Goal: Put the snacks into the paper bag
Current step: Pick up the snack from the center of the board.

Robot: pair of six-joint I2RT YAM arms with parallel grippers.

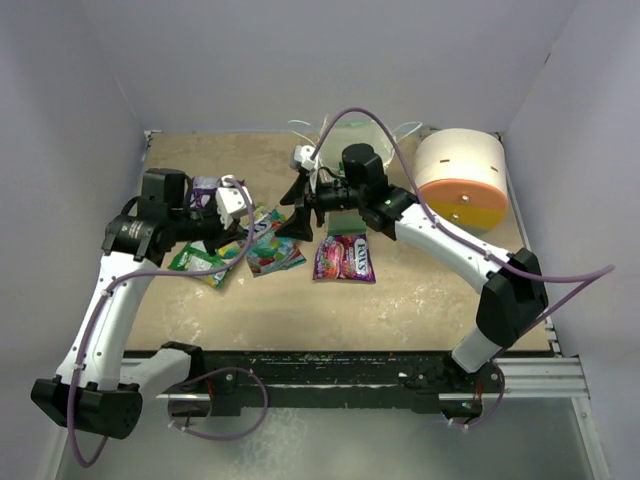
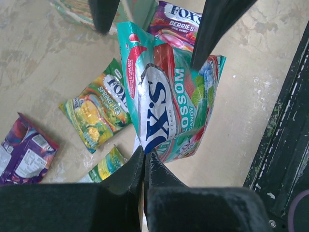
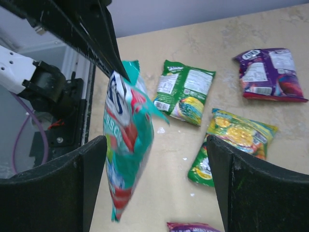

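Snacks are mostly unbagged: you can count four lying loose on the desk, none visibly in the bag. The teal packet (image 2: 164,106) hangs off the surface mid-desk, its edge clamped tight in your left gripper (image 2: 144,153). The right gripper (image 3: 155,140) straddles the same packet, fingers wide apart.

The purple packet (image 1: 205,188) lies toward the far left corner, the green-yellow packet (image 1: 198,264) left of centre, and the magenta packet (image 1: 343,258) near the centre.

The paper bag (image 1: 372,133) stands at the far edge behind the right arm. Its inside is hidden, so you can't tell what it holds.

Judgement: early, with most of the job left.

The desk is mottled beige, scuffed white. A black rail (image 1: 330,368) runs along the near edge and plain pale walls close three sides. A white cylinder (image 1: 458,170) sits in the far right corner.
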